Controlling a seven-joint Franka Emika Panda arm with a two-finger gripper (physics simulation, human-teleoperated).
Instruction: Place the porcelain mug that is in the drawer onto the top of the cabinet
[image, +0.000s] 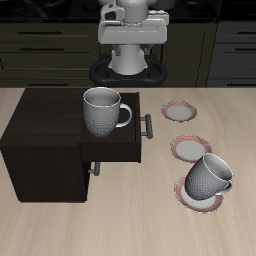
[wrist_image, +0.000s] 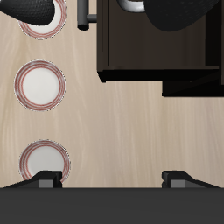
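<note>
— On the table's wooden top, what are we seeing from the exterior view?

— We are looking at the cabinet (image: 45, 135), low and dark, with the drawer (image: 112, 146) pulled out from its side. The porcelain mug (image: 102, 111) is standing upright inside that drawer, its loop handle pointing toward the drawer front, where the grey bar handle (image: 148, 126) is sitting.

— And beside the cabinet?

— We are counting three pink-rimmed plates. One plate (image: 181, 111) is lying farthest back, a second plate (image: 190, 149) is sitting between the others, and a third plate (image: 200, 194), nearest the table's front edge, is carrying a similar-sized grey mug (image: 209, 177) leaning at a tilt.

— Where is the arm?

— We are seeing the robot's base (image: 130, 45) at the table's back. The wrist view is looking straight down at the drawer's dark wood (wrist_image: 157, 35) and the plates (wrist_image: 40, 85).

— What about the claw?

— We are seeing the gripper (wrist_image: 112, 178) with its two fingertips (wrist_image: 48, 179) set wide apart over bare tabletop, nothing between them. It is gripping nothing, and the porcelain mug is sitting untouched in the drawer.
</note>
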